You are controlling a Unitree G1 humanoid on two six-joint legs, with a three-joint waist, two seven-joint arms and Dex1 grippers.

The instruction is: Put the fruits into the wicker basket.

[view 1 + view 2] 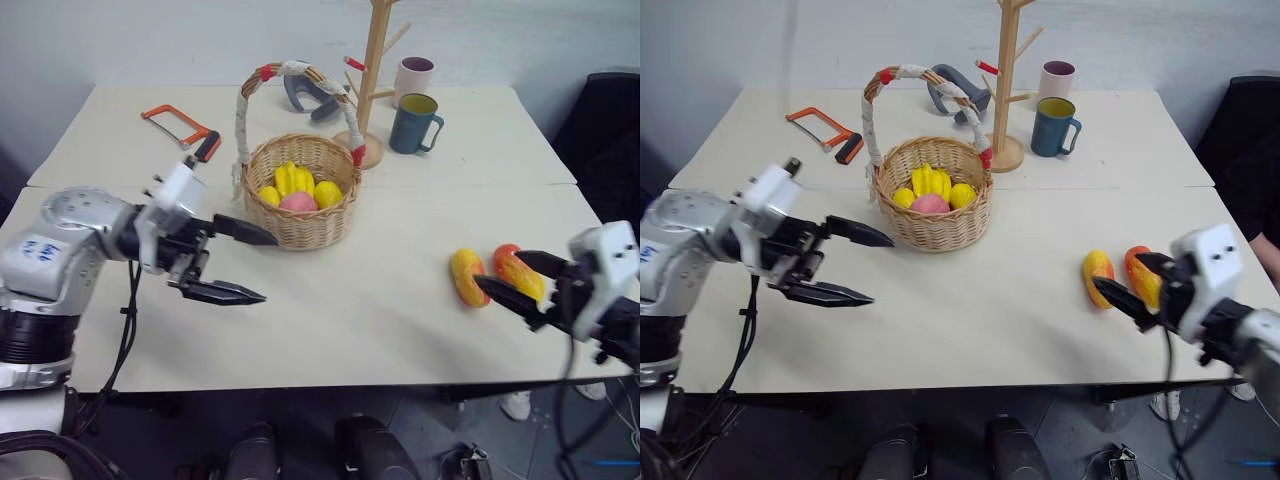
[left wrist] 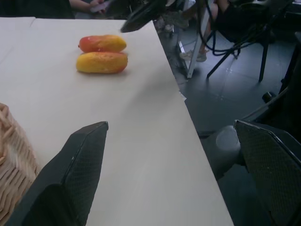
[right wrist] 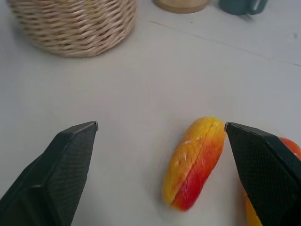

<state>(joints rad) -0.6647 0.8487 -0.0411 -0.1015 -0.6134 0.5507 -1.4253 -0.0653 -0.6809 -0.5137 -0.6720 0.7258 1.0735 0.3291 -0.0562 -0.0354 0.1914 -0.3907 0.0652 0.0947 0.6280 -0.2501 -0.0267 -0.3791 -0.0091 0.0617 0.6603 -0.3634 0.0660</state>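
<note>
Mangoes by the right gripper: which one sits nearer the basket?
The yellower mango, on the wicker basket's side. The redder mango lies beside it, farther out toward the table edge, partly behind the open right gripper.

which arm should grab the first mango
Right. The open right gripper is already at the two mangoes, while the open left gripper hangs beside the basket, far from them.

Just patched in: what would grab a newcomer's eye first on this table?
The two mango-like fruits lying side by side near the table's right edge, with the open right gripper close by them. Next, the wicker basket mid-table, already holding a banana bunch and a pink peach, with the open left gripper beside it.
</note>
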